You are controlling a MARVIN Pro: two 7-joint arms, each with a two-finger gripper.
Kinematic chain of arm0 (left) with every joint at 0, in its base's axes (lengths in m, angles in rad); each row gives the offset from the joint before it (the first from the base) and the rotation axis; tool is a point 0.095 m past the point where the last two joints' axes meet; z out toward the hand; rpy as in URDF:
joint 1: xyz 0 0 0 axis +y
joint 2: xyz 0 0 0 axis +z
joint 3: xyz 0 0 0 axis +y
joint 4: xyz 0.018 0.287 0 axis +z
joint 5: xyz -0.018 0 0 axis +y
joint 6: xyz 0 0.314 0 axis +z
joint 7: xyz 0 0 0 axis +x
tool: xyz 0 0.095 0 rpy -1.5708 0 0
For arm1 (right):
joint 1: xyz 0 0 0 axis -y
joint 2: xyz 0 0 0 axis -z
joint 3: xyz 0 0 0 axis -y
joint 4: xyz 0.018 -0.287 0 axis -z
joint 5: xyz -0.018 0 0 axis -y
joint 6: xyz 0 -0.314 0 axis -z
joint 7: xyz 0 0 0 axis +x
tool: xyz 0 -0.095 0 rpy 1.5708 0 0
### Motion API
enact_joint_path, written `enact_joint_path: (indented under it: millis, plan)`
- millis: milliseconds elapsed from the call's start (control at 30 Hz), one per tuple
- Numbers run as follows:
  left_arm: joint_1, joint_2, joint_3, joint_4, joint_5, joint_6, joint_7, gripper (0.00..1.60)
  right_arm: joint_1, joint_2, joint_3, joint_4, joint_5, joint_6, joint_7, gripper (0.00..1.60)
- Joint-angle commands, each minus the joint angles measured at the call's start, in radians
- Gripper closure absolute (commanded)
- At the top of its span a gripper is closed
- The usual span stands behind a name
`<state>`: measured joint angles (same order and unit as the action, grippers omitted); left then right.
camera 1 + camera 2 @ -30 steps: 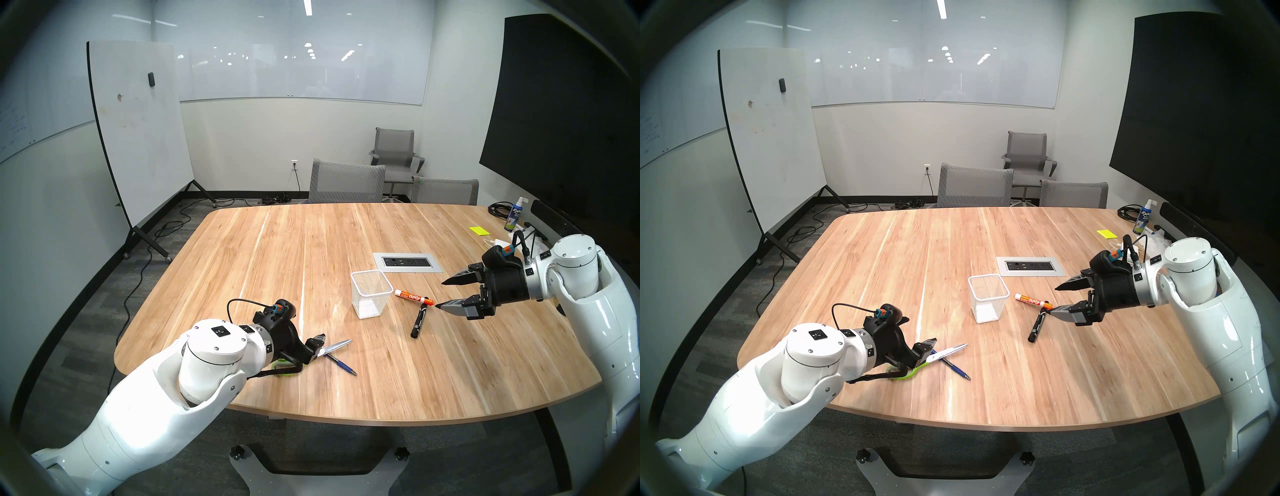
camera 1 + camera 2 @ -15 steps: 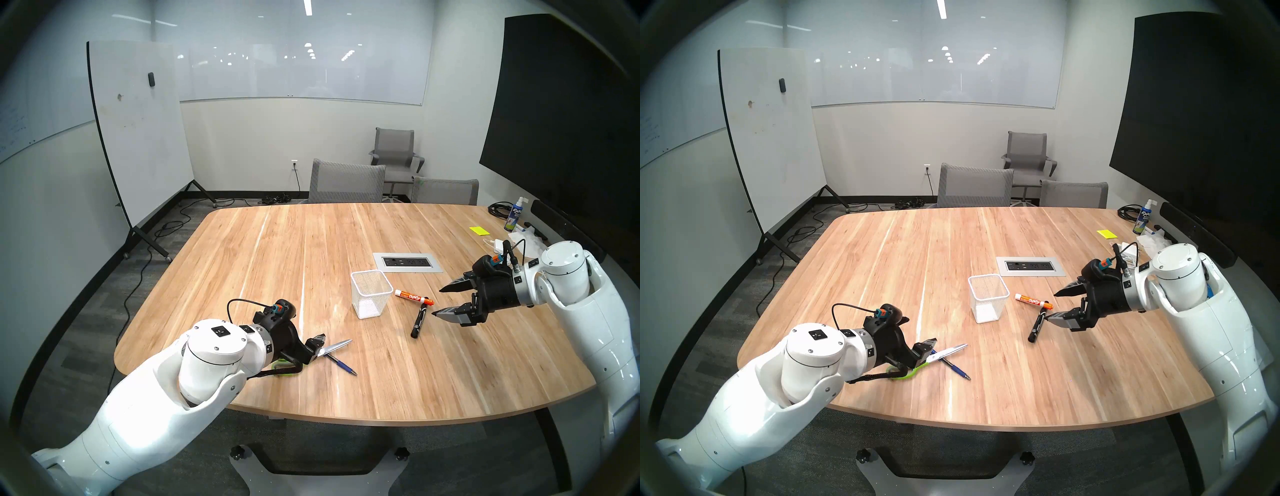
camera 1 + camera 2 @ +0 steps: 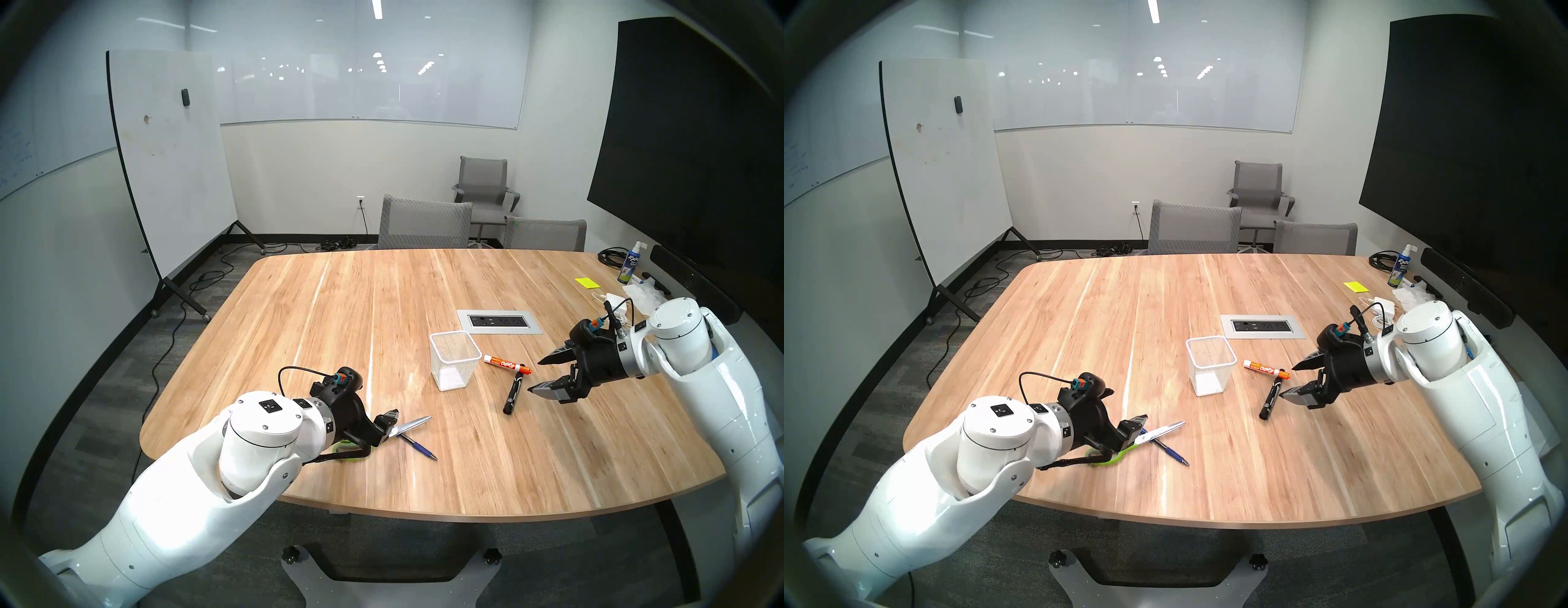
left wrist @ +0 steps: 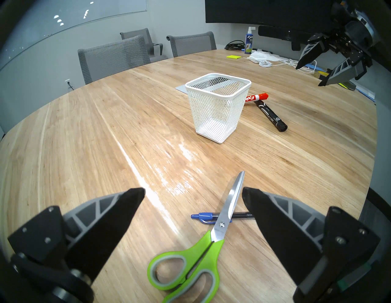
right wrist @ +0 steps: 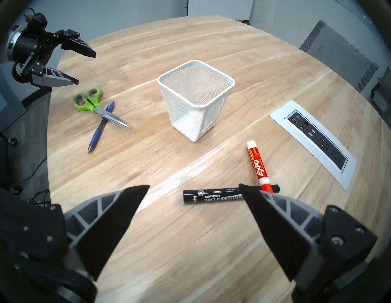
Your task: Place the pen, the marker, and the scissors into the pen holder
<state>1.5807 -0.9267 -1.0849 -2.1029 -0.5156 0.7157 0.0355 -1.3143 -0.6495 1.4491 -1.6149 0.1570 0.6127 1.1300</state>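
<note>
Ideally we lower our right end effector (image 5: pixel 193 189), fingers spread and empty, squarely across the black marker (image 5: pixel 213 196) lying on the bench (image 5: pixel 190 243) near the pen holder (image 5: pixel 196 99), clear of the orange marker (image 5: pixel 258 167) crossing its tip.

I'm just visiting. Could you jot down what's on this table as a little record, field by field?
pen holder: upright, empty
scissors: lying across the pen
black marker: flat, its end against the orange marker
left gripper: open above the scissors
right gripper: open above the black marker
table: wooden
</note>
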Motion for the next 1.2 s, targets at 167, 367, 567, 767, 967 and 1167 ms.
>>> enact_joint_path:
  millis: [167, 367, 567, 767, 967, 1167]
  plan:
    - [-0.002, 0.000, -0.001, -0.014, 0.001, -0.001, 0.001, 0.00, 0.168, -0.058, -0.057, 0.085, -0.046, 0.014, 0.027, 0.00]
    - [-0.002, 0.000, -0.001, -0.014, 0.001, -0.001, 0.001, 0.00, 0.203, -0.102, -0.079, 0.122, -0.095, 0.020, 0.023, 0.00]
    - [-0.002, 0.000, -0.001, -0.013, 0.001, -0.001, 0.001, 0.00, 0.270, -0.156, -0.120, 0.176, -0.153, 0.029, 0.015, 0.00]
    - [-0.002, 0.000, -0.001, -0.013, 0.001, -0.001, 0.001, 0.00, 0.331, -0.192, -0.167, 0.235, -0.199, 0.045, 0.012, 0.00]
    - [-0.002, 0.001, -0.001, -0.014, 0.001, -0.001, 0.001, 0.00, 0.372, -0.215, -0.209, 0.288, -0.248, 0.051, -0.009, 0.00]
    - [-0.002, 0.001, -0.001, -0.014, 0.001, -0.001, 0.001, 0.00, 0.408, -0.238, -0.229, 0.347, -0.275, 0.051, -0.021, 0.00]
